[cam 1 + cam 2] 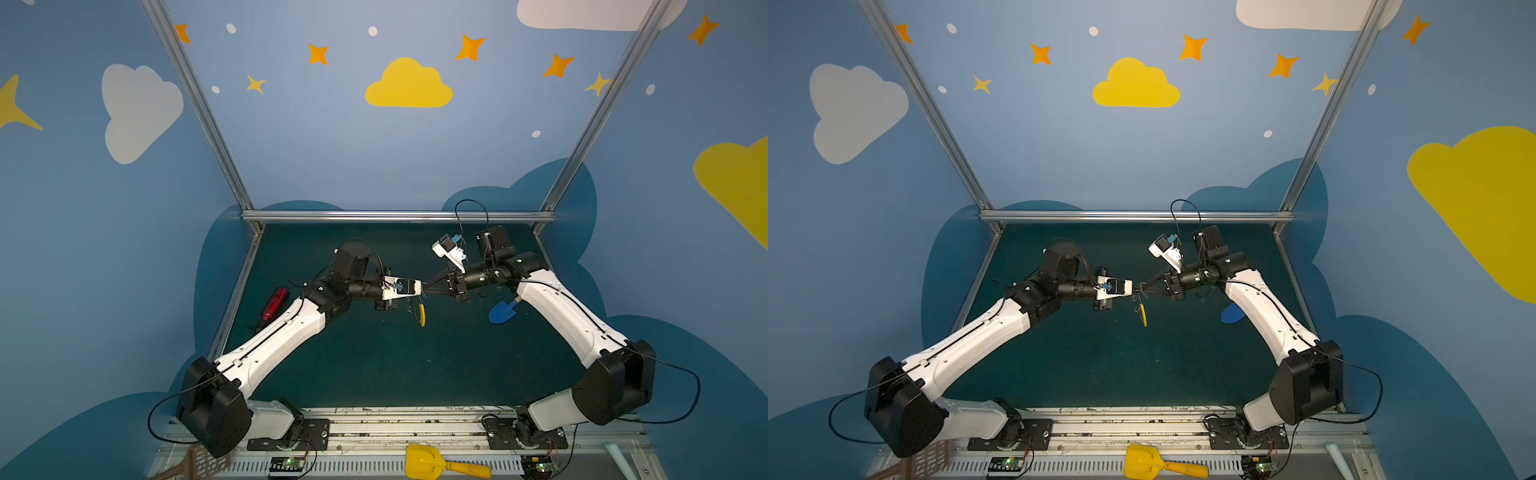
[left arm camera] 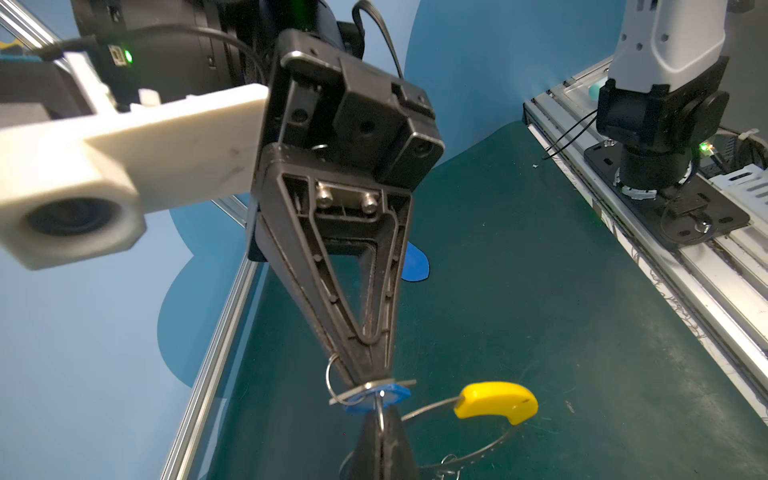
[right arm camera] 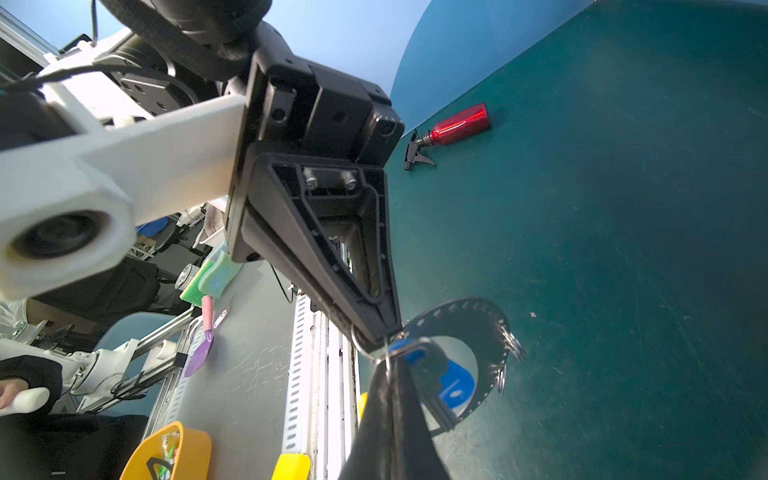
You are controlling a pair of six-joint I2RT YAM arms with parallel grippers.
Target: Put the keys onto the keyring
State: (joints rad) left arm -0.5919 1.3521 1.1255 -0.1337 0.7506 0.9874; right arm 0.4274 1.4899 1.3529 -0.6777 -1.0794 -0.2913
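At the left edge of the dark green tabletop (image 1: 374,365), a red spray bottle (image 1: 275,303) is seen lying on its side, just beside the left arm (image 1: 282,336). The left hand (image 3: 376,337) is stretched toward the middle, raised above the tabletop, and is clenched. Its tips appear to be pinched on the rim of the keyring (image 3: 478,309), though the contact itself is partly hidden in both wrist views. The keyring is held clear of the tabletop near the middle. In both top views it hangs under the point where the two hands meet, with its yellow sleeve (image 1: 422,316) at the end away from them. Small holes are seen along its grey rim, and a few small wire rings (image 3: 513,345) are carried on it. The keys (image 2: 374,397) are found right where the two hands meet tip to tip. Their blue tag (image 3: 457,386) is seen against the keyring; whether it is touching cannot be told. The right hand (image 2: 368,372) is brought in from the right and is clenched, apparently on the keys. A yellow scoop (image 1: 428,461) is seen lying on the front rail (image 1: 415,424). Further right, a blue toy shovel (image 1: 503,311) lies on the tabletop, just beside the right arm (image 1: 569,316).
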